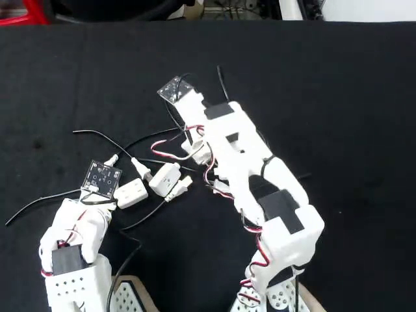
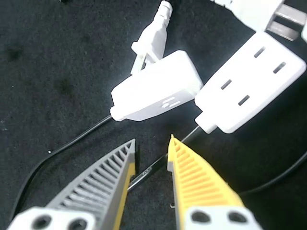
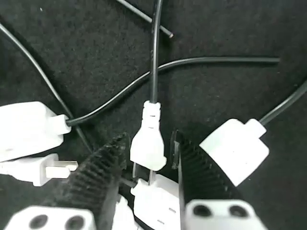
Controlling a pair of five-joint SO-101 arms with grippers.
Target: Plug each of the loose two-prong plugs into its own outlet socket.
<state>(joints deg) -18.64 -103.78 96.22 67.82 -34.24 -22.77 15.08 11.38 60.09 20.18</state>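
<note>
two prongs look barely seated; closing my spread right pincer crooked on the plug could lever it from the socket.

Black cloth covers the table; beyond its far edge, a red frame and white panel.

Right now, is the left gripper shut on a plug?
No, the left gripper stands open, with only a black cord between its fingers.

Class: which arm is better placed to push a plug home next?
Right: the right gripper straddles a white plug whose prongs meet a socket block; the left gripper hovers over a black cable.
</note>
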